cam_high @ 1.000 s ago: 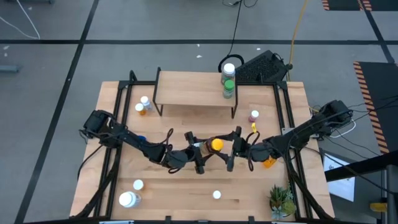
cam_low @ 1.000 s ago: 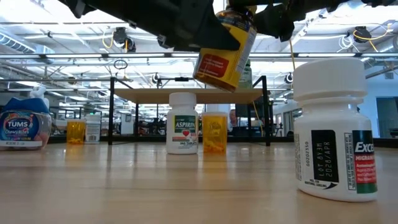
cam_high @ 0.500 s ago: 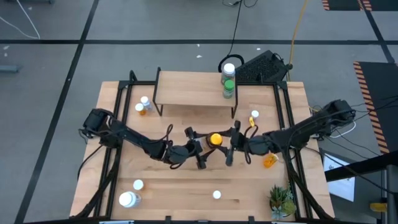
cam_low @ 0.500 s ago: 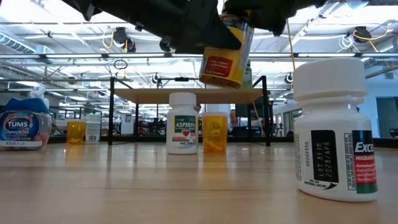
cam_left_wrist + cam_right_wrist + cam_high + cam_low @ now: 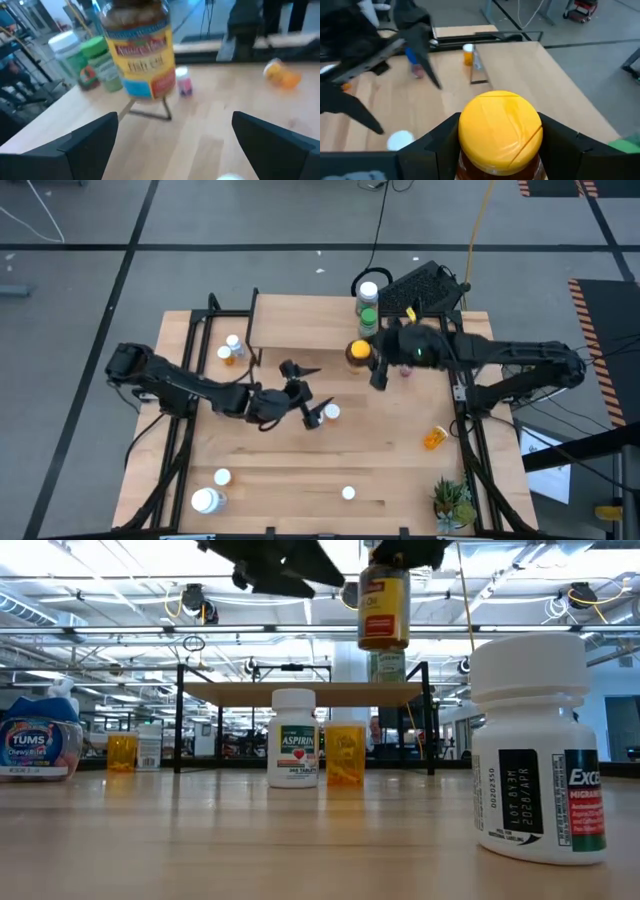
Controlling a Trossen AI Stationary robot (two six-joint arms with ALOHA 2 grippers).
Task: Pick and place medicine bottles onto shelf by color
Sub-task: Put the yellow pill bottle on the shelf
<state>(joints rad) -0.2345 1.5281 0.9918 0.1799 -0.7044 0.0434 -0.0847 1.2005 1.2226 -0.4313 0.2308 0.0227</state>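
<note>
From above, the right claw (image 5: 372,360) holds the yellow-lidded amber bottle (image 5: 357,351) above the shelf's front edge near its right end, just beside the green bottle (image 5: 368,320) and a white-capped bottle (image 5: 367,292). The left claw (image 5: 308,395) hangs spread wide and empty over the bench (image 5: 380,460).

At bench height, the amber bottle hangs upright, clear above the shelf board.

The right wrist camera shows both fingers (image 5: 442,135) clamping it below the lid.

The placing step is under way; next comes a move further back over the shelf and a descent, then release.
</note>
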